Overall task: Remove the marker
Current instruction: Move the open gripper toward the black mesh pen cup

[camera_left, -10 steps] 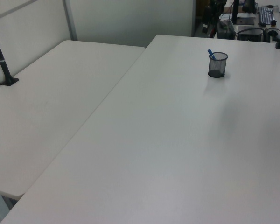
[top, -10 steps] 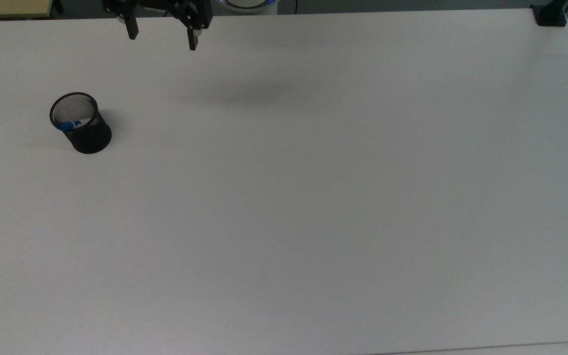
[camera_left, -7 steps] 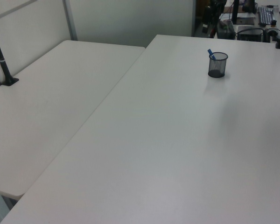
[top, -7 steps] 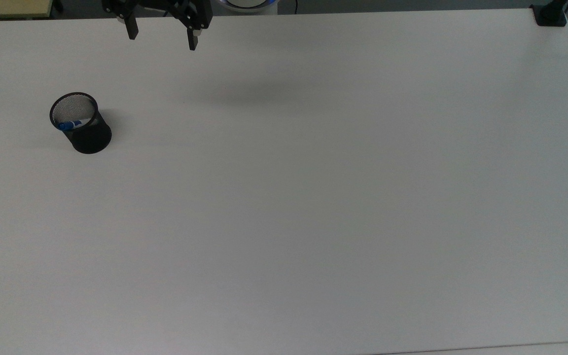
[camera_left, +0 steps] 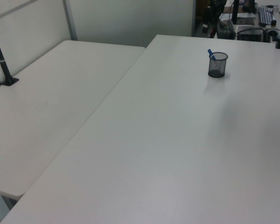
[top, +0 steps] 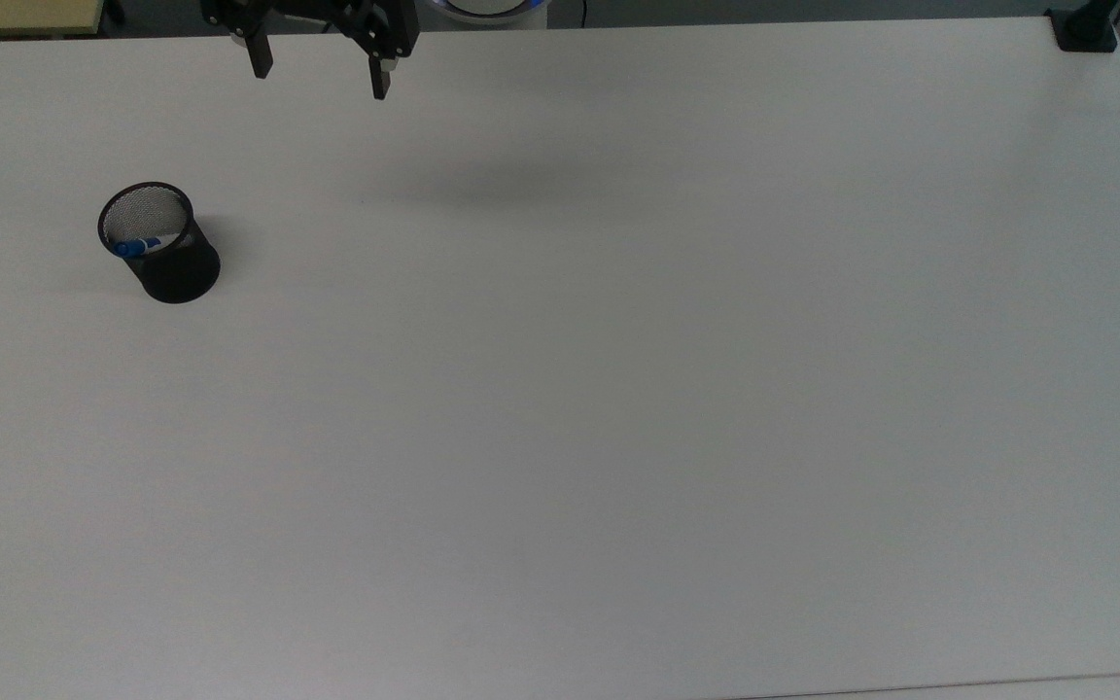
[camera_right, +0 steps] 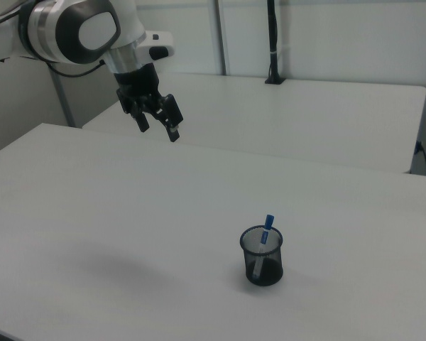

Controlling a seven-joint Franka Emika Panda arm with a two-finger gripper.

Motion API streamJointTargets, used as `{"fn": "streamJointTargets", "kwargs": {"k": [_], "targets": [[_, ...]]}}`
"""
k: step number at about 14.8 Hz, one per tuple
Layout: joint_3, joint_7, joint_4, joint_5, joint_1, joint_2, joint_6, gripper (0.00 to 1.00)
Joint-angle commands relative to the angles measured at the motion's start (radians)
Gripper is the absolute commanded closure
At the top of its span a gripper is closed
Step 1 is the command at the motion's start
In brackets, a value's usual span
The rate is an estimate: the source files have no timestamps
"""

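Top view: claw (top: 320,86) at the upper edge, raised above the white bench (top: 618,389), fingers (top: 261,64) spread well apart with nothing between them. Black mesh cup (top: 163,248) well apart from the claw, below it and toward the top view's left, upright on the bench. Marker (top: 138,246) inside the cup, blue cap resting against the rim on the side away from the claw.

Right view: claw (camera_right: 157,129) pointing down from the white arm (camera_right: 85,32), high over the bench (camera_right: 92,213), fingers parted, empty. Cup (camera_right: 262,256) far below the claw and toward the right view's right. Marker (camera_right: 266,233) leaning in the cup, blue cap sticking out above the rim.

Left view: cup (camera_left: 217,65) upright on the bench (camera_left: 177,140), marker (camera_left: 211,54) slanting out of it toward the left view's left. Second bench (camera_left: 46,107) adjoining along one edge.
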Motion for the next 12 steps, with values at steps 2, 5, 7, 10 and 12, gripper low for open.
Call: {"fn": "streamJointTargets", "kwargs": {"k": [2,5,7,10,12], "targets": [[-0.007,-0.052,0.010,-0.010,0.002,-0.003,-0.031,0.00],[-0.007,-0.226,-0.005,-0.027,-0.040,0.000,-0.032,0.00],[-0.007,-0.336,-0.010,-0.073,-0.069,0.006,-0.031,0.00],[-0.008,-0.359,-0.013,-0.149,-0.149,0.022,-0.020,0.00],[-0.015,-0.355,-0.053,-0.176,-0.198,0.038,0.038,0.00]]}}
